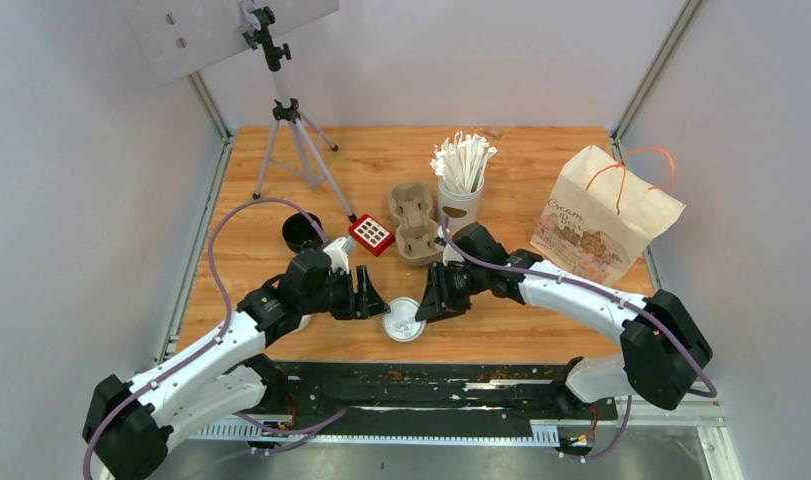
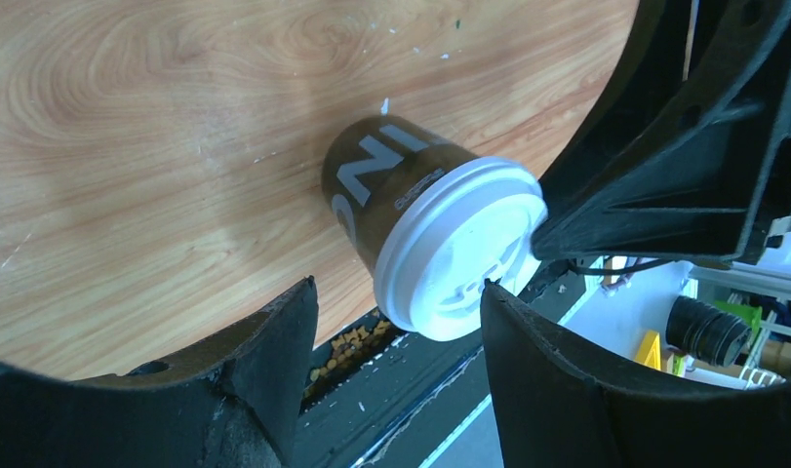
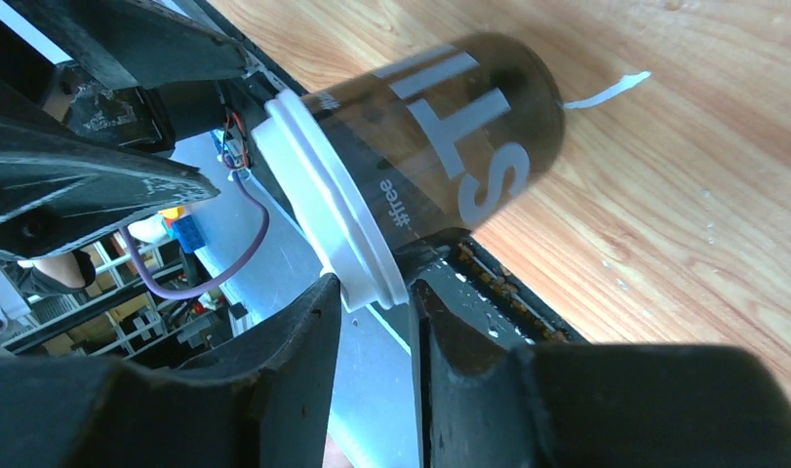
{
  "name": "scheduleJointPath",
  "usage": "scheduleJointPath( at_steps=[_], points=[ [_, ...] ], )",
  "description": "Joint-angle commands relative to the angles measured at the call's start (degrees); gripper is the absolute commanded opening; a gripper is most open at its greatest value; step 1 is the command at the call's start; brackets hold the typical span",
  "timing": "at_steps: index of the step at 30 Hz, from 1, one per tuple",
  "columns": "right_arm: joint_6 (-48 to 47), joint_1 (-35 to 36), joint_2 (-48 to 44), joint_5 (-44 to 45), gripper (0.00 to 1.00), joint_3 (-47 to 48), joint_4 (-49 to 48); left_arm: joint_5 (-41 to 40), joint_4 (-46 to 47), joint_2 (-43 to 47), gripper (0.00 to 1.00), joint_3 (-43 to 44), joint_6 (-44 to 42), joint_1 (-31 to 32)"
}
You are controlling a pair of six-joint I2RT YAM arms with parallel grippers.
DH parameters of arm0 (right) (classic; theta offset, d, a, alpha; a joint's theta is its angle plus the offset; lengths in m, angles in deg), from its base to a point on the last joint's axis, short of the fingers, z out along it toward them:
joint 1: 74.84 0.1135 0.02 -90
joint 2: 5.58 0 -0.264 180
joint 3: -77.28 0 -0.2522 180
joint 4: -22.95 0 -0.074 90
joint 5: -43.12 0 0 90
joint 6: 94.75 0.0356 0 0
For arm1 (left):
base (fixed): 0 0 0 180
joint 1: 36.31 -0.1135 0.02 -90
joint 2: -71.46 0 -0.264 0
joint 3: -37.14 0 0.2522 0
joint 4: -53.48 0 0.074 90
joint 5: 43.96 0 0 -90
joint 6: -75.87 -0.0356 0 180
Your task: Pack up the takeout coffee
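Between your two grippers: the lidded cup [image 1: 404,320], by the table's [image 1: 541,330] near edge.
Your right gripper's [image 1: 422,310] fingers [image 3: 303,361] are opening at the white lid's [image 2: 459,258] rim; your left gripper [image 1: 383,300] is spread, fingers [image 2: 264,370] flanking the lid without clasping it. The cup sits on your side of the pulp tray [image 1: 413,222], with a red box left of the tray and the black base rail [image 1: 431,385] just past the cup.

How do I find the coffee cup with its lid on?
Start at the wooden table's near edge, between the left gripper and right gripper. The brown cup there wears a flat white lid; the dark cup farther left looks open.
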Motion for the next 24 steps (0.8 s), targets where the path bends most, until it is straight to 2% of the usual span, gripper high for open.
scheduleJointPath(
  at_steps=[1, 12, 24],
  points=[
    [-1.82, -2.35, 0.14, -1.38, 0.34, -0.44, -1.13, 1.64, 6.81, -2.88, 0.69, -0.56, 0.14, 0.14],
    [-4.32, -3.64, 2.03, -1.55, 0.36, 1.51, -1.07, 0.72, 9.97, -9.08, 0.66, 0.78, -1.41, 0.17],
    [-5.62, -3.64, 4.77, -1.64, 0.34, 5.2, -1.15, -0.12, 12.03, -11.67, 0.49, 1.16, -1.71, 0.17]
  ],
)
